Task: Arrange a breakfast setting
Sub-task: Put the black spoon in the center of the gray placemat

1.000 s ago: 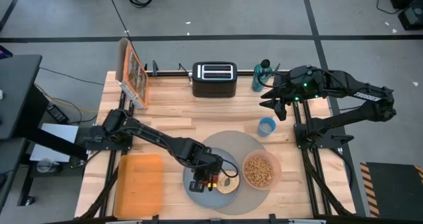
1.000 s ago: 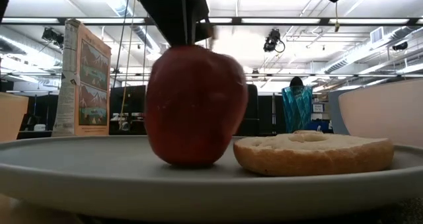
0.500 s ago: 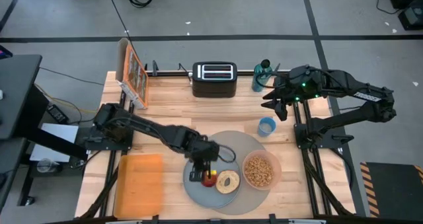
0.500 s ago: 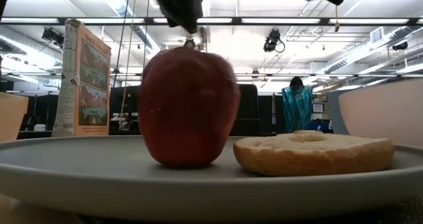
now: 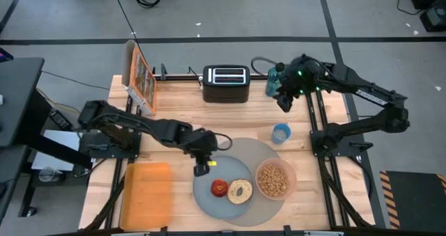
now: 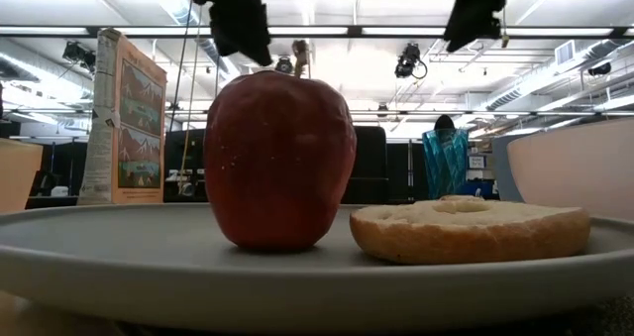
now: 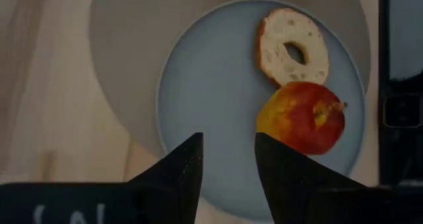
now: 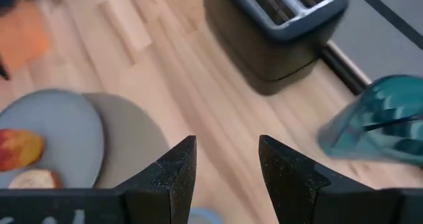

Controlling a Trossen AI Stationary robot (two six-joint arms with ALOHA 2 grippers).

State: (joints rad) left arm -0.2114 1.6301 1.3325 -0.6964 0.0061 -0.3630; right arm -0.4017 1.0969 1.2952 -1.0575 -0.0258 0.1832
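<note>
Grey-blue plate [image 5: 206, 195]: red apple [image 5: 219, 188] beside tan bagel [image 5: 241, 191]. Left gripper [image 5: 203, 168], 11 o'clock of the apple, fingers apart, empty. Right gripper [image 5: 284, 104] fingers apart.

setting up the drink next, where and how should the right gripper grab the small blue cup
Grip the small blue cup across its rim, coming straight down from above. It stands upright with its mouth open upward, apart from the grey mat and the pink bowl, so both sides look free for the fingers. The right gripper, open, hangs above the table behind the cup, so a short move forward then down should do.
</note>
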